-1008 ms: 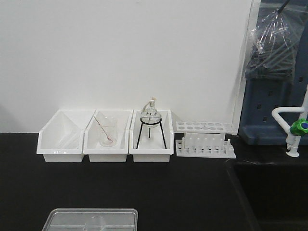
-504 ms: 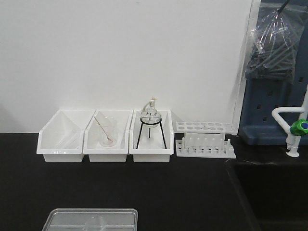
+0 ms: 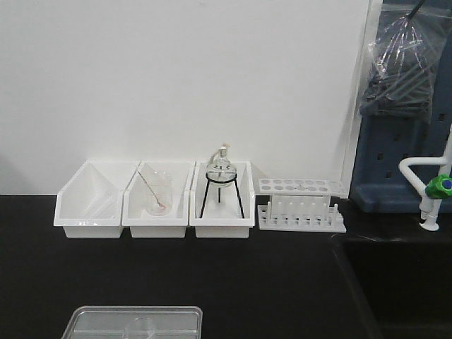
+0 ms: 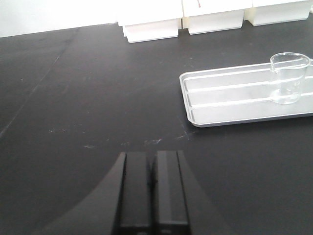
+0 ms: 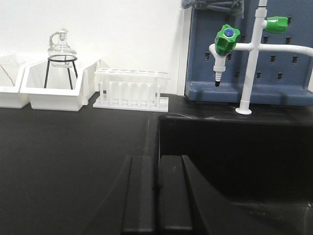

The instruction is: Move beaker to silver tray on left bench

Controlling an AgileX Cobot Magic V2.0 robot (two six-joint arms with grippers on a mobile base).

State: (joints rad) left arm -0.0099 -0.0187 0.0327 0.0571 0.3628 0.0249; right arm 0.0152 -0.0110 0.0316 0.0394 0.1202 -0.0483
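In the front view, the silver tray lies at the near edge of the black left bench, cut off by the frame, with a faint round shape on it that is hard to make out. Behind stand three white bins; the middle one holds a beaker with a rod and pinkish residue, the right one a round flask on a black tripod. A white test-tube rack sits beside them. Neither arm shows here.

In the left wrist view, the clear beaker stands upright inside the silver tray, on its floor around the middle, touching nothing else. The left gripper is well apart from the tray, its fingers pressed together with nothing between them.

In the right wrist view, the right gripper is likewise closed and empty, near the edge of a black sink, with a green-handled tap behind.

The beaker already rests in the tray and both grippers are clear, so the task looks complete.
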